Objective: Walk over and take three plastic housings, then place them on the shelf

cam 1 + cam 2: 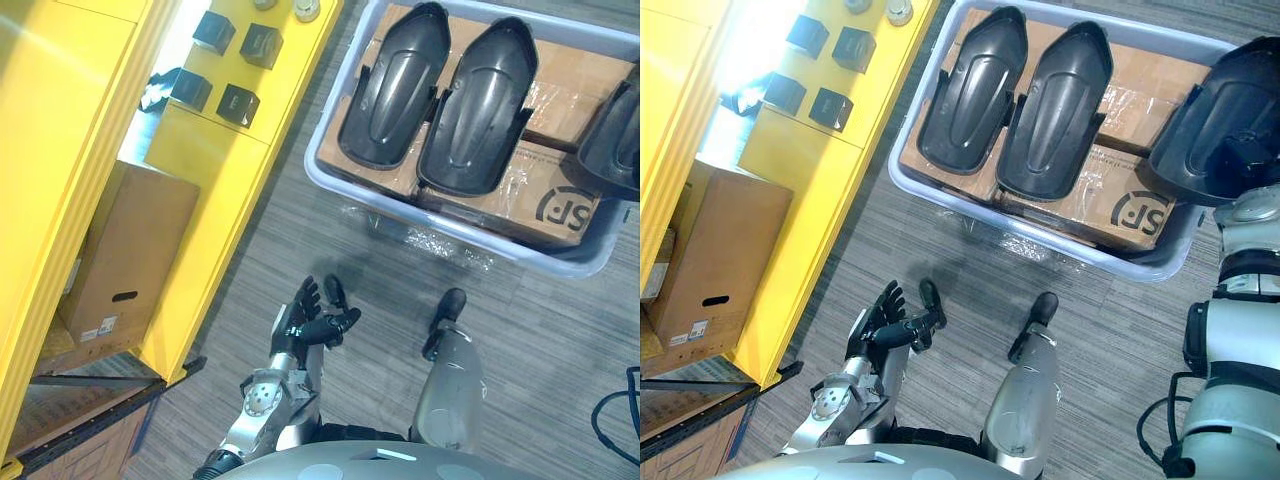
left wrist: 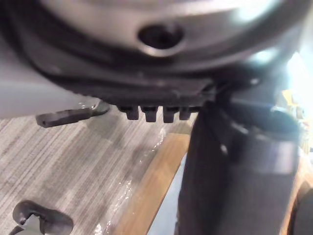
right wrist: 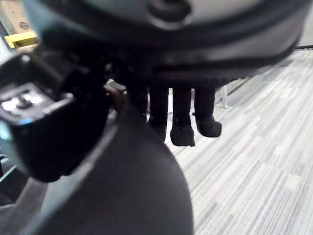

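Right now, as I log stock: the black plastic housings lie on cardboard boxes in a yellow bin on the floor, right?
No: the plastic bin is pale grey-blue, not yellow, as the right eye view shows. The black plastic housings lie on cardboard boxes in it, on the floor.

Grey striped carpet floor [image 1: 300,250] carries a pale plastic bin [image 1: 318,180], with crinkled clear film [image 1: 440,243] just beside its near wall. Taped cartons [image 1: 560,200] line the bin, and two dark housings [image 1: 395,85] lie on them side by side, lengthwise; a third [image 1: 615,140] shows at the bin's right end. To the left stands a yellow shelf [image 1: 210,160]. Four small black blocks [image 1: 237,104] sit below its top board in two pairs. A cardboard box [image 1: 130,250] rests on a lower level.
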Motion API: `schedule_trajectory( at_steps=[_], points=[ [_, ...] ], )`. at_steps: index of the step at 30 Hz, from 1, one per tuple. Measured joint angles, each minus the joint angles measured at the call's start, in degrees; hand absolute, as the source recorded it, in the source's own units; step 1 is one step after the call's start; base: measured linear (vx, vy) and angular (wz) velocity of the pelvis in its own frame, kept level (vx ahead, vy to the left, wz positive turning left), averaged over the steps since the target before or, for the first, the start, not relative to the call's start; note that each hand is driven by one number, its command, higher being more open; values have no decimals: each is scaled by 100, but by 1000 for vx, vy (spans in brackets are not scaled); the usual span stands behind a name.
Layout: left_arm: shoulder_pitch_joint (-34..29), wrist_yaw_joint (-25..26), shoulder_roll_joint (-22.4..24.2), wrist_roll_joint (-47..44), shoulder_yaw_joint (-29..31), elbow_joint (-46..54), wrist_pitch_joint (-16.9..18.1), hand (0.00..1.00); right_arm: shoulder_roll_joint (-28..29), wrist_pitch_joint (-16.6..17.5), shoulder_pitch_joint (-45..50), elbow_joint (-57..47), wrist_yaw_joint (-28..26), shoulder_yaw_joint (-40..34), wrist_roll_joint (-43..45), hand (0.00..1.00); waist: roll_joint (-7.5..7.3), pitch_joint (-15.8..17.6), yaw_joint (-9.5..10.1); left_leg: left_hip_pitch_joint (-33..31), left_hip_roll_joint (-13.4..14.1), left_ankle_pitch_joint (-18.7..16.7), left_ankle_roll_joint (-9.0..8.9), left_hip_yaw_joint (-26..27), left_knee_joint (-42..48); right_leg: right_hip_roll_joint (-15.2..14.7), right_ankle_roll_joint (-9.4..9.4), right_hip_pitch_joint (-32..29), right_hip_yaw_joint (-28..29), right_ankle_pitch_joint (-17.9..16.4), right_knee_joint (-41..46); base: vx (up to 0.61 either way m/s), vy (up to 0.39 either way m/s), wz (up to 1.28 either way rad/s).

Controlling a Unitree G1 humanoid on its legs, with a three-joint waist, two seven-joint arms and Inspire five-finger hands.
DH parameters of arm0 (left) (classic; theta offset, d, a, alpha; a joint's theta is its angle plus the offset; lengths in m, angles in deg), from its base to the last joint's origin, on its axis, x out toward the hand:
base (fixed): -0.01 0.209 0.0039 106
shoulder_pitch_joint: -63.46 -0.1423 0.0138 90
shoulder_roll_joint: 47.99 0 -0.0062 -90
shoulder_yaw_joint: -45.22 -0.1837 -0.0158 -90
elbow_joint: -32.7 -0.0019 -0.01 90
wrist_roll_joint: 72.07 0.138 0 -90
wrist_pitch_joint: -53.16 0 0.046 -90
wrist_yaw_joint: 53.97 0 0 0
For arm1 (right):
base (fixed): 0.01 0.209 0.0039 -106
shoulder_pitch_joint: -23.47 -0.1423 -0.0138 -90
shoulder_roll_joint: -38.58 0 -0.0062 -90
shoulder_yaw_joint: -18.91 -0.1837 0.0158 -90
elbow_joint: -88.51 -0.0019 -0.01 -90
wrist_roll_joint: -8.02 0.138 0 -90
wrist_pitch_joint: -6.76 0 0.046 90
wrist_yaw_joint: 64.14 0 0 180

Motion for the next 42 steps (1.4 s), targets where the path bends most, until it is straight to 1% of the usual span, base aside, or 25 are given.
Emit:
schedule_trajectory(
  at_steps=[4,7,8,9,10,11,12,13,15,17,18,19,21,22,23,24,26,27,29,31,33,37,38,42],
  points=[
    [-34,-45,-81,6,40,98,1,100,0,74,474,-538,101,82,-25,0,-32,21,-9,100,18,2,-10,-43,-59,53,4,154,-47,7,-105,15,6,3],
    [-102,-46,-182,7,191,214,9,100,0,206,973,-1171,232,78,-193,0,-110,72,-7,247,62,20,-55,-39,-118,127,-1,323,-73,15,-208,31,-6,-2],
    [-116,-28,-232,8,227,237,8,100,4,301,1335,-1659,364,63,-251,0,-207,105,-10,383,74,39,-87,-18,-201,162,-2,437,-75,14,-260,70,-16,-8],
    [-157,-15,-289,12,275,340,5,100,60,394,1575,-1973,538,2,-372,0,-247,97,-25,484,89,55,-112,28,-268,196,-9,519,-73,21,-323,78,-14,-9],
    [-289,9,-319,31,366,520,8,100,217,471,1769,-2312,693,-110,-499,0,-368,92,-97,571,91,73,-138,46,-340,217,-9,596,-78,21,-366,63,-11,-6],
    [-359,35,-330,38,410,612,9,100,329,513,1847,-2472,772,-168,-559,0,-423,84,-138,627,92,80,-148,51,-382,235,-9,645,-80,23,-410,80,-8,-8],
    [-405,93,-378,100,440,711,9,100,528,600,2104,-2827,990,-333,-702,0,-556,71,-161,743,111,83,-157,94,-422,264,-10,752,-69,23,-466,71,-6,-7],
    [-404,107,-389,173,442,729,8,100,568,646,2205,-2936,1065,-389,-752,0,-600,62,-173,783,115,78,-164,106,-443,275,-10,797,-71,23,-504,77,2,-7],
    [-417,296,-413,455,442,838,-3,100,755,673,2571,-3317,1299,-564,-987,0,-745,0,-216,898,108,74,-182,123,-514,300,6,934,-94,43,-617,58,12,0],
    [-441,460,-417,716,486,888,-20,100,899,680,2791,-3502,1411,-633,-1131,0,-831,-54,-227,999,94,75,-188,165,-582,305,20,1020,-95,58,-693,55,21,-3],
    [-448,600,-417,925,557,887,-37,100,1026,736,2910,-3555,1488,-633,-1188,0,-890,-98,-242,1085,89,70,-197,204,-627,325,29,1122,-88,92,-792,57,28,-9],
    [-450,786,-426,1175,628,887,-58,100,1161,779,3050,-3593,1589,-632,-1276,0,-933,-221,-249,1113,80,70,-209,229,-693,354,39,1165,-85,147,-919,47,21,-7],
    [-409,1003,-429,1427,816,906,-67,100,1348,789,3249,-3751,1771,-633,-1407,0,-980,-285,-278,1229,77,70,-221,256,-748,391,49,1317,-94,210,-1088,49,17,-5],
    [-356,1012,-434,1412,914,918,-80,100,1410,794,3380,-3867,1904,-636,-1513,0,-988,-311,-284,1303,68,71,-232,264,-791,396,57,1389,-100,222,-1133,41,14,-3],
    [-304,992,-437,1349,1066,989,-133,100,1489,800,3613,-4088,2032,-651,-1706,0,-990,-444,-292,1317,64,63,-245,262,-818,409,65,1425,-115,233,-1202,0,0,0],
    [-301,989,-441,1348,1126,1066,-153,100,1552,802,3732,-4228,2074,-670,-1792,0,-1000,-508,-296,1338,63,67,-255,265,-846,419,70,1447,-117,243,-1234,47,2,0],
    [-263,960,-458,1330,1327,1550,-170,100,1832,858,4239,-4809,2247,-772,-2036,0,-1054,-685,-304,1578,43,74,-291,267,-987,444,78,1698,-172,248,-1363,58,-6,3],
    [-280,955,-458,1297,1334,1700,-171,100,1896,886,4366,-4932,2280,-777,-2073,0,-1063,-800,-321,1588,37,71,-303,249,-1017,449,85,1739,-233,252,-1413,35,-14,10],
    [-311,842,-449,1044,1334,2276,-172,100,2063,933,4697,-5370,2377,-810,-2240,0,-1080,-1101,-370,1718,0,86,-331,220,-1169,450,89,1875,-317,254,-1488,65,-7,12],
    [-253,585,-429,708,1317,2625,-172,100,2184,1048,4849,-5698,2506,-826,-2278,0,-1093,-1267,-420,1854,-9,92,-346,218,-1222,458,104,2013,-366,263,-1526,61,1,5],
    [-174,-78,-409,-202,1268,2941,-207,100,2419,1300,4897,-6067,2800,-889,-2468,0,-1096,-1474,-447,2078,-14,113,-376,247,-1332,470,114,2159,-403,269,-1527,28,5,-4],
    [-22,-634,-389,-993,1041,3039,-410,100,2587,1552,4904,-6411,2900,-944,-2475,0,-1109,-1669,-445,2366,-52,160,-415,286,-1538,487,167,2387,-414,301,-1625,-3,8,-3],
    [3,-804,-346,-1218,957,3075,-508,100,2681,1636,4904,-6590,2901,-943,-2478,0,-1121,-1786,-450,2444,-83,215,-419,297,-1676,485,168,2405,-413,301,-1628,-23,16,-4],
    [280,-1106,-295,-1617,751,3094,-804,100,2780,1883,4905,-6869,2903,-909,-2481,0,-1138,-1918,-449,2666,-185,425,-419,349,-2109,478,172,2428,-404,298,-1646,-32,20,-2]
  ],
)
